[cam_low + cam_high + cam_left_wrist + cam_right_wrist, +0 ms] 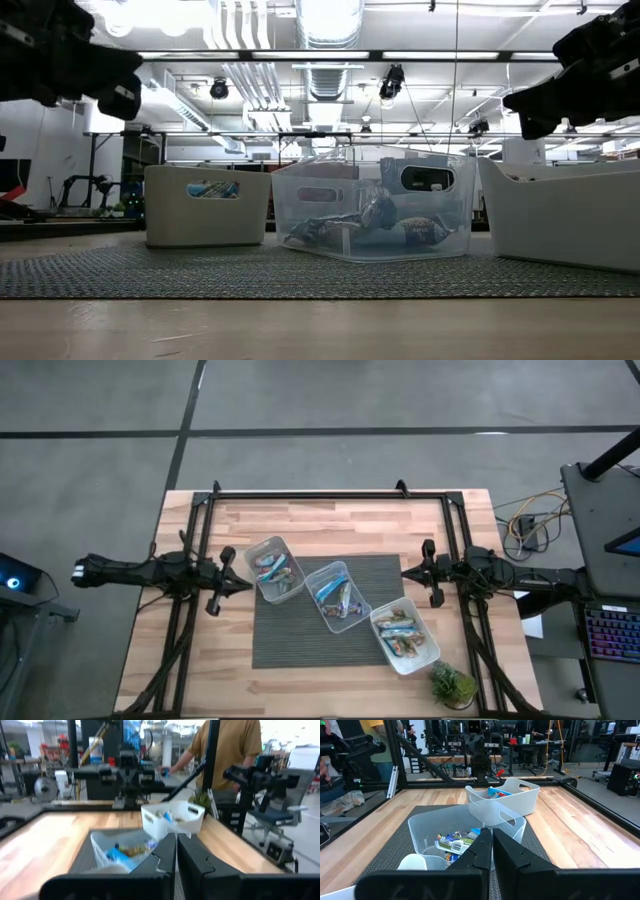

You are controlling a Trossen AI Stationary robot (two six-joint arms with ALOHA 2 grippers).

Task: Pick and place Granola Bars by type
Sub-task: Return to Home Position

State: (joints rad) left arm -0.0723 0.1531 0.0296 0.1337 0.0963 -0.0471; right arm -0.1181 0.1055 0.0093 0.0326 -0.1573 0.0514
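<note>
Floor: grey concrete, crossed by dark seams. Ceiling: open and white, with ducting and hanging spot lamps; light is bright and even. A dark desk stands right of the wooden table and carries a backlit keyboard. Loose cables lie on the floor beside it. Beyond: workbenches, an office chair, and a person in a mustard shirt, standing.

- Three tubs sit in a diagonal row across a mat on the tabletop.
- Granola bars lie inside each tub.
- A plant stands beside the right-end tub.
</note>
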